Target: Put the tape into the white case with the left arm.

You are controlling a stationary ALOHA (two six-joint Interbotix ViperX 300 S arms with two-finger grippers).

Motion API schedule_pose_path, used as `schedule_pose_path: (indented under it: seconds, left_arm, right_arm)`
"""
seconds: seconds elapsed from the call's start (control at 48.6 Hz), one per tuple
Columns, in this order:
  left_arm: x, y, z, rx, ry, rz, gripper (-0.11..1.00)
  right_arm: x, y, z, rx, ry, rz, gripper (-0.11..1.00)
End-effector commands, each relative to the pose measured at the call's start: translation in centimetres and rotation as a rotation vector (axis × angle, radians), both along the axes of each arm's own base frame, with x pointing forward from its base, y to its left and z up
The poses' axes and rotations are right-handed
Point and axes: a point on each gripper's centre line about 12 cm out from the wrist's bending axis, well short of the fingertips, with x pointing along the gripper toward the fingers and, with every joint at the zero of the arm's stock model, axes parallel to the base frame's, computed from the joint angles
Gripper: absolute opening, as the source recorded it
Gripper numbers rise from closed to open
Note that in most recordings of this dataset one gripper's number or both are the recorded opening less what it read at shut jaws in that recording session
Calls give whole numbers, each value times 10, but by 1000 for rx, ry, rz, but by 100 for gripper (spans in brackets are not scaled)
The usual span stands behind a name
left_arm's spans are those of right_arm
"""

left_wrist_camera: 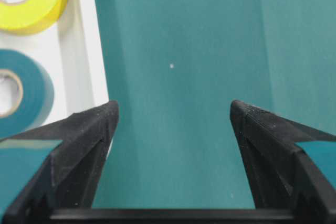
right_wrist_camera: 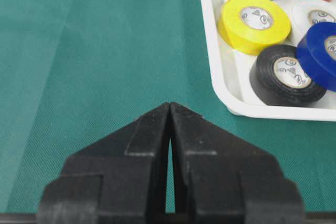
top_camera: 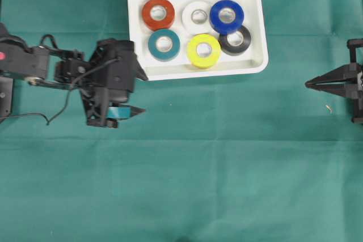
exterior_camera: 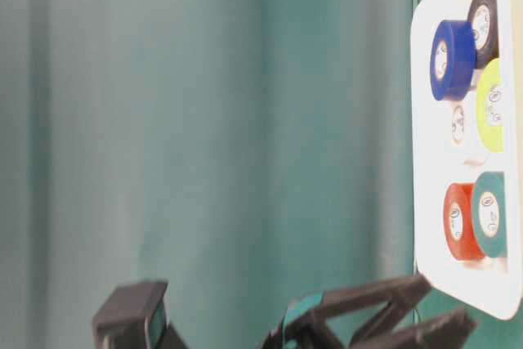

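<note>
The white case (top_camera: 256, 26) lies at the back middle of the green cloth. Several tape rolls lie inside it: red (top_camera: 158, 13), white (top_camera: 198, 14), blue (top_camera: 227, 16), teal (top_camera: 164, 45), yellow (top_camera: 203, 50) and black (top_camera: 236, 40). My left gripper (top_camera: 144, 93), the one with teal bands, hovers just off the case's near-left corner. It is open, and only bare cloth shows between its fingers (left_wrist_camera: 100, 129). The left wrist view shows the case rim (left_wrist_camera: 92, 51) with the yellow roll (left_wrist_camera: 31, 1) and the teal roll (left_wrist_camera: 23, 95). My right gripper (top_camera: 309, 84) rests shut at the far right.
Green cloth covers the whole table (top_camera: 215, 168). From the right wrist view, the case's near rim (right_wrist_camera: 220, 82) lies ahead and to the right of the shut right gripper (right_wrist_camera: 170, 106). A tiny orange speck (top_camera: 329, 109) lies near the right arm.
</note>
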Motion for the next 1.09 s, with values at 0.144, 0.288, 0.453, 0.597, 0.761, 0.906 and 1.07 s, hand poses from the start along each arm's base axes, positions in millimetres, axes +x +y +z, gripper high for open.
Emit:
schedule_pose_path:
  seconds: [0.144,0.288,0.453,0.597,0.761,0.906,1.07]
  left_arm:
    - [-18,-1,12,-3,-49,-2,85]
    - [-29,0,17,-3,-69,-2,85]
    - [-44,0,22,-4,-100,-2,85]
    - [-57,0,23,-4,-126,-2,85]
    - [-74,1,24,-5,-161,-2,85]
    - [-90,1,23,-6,-207,-1,85]
    - [-107,2,21,-6,-258,0,85]
  right_arm:
    - [2,0,4,0,-9,-1,-9]
    - [2,0,4,1,-9,0,-9]
    - [2,0,4,0,-9,0,-9]
    - [2,0,4,1,-8,0,-9]
    - [2,0,4,0,-9,0,-9]
    - [2,0,4,1,-8,0,-9]
    - [2,0,4,1,-9,0,-9]
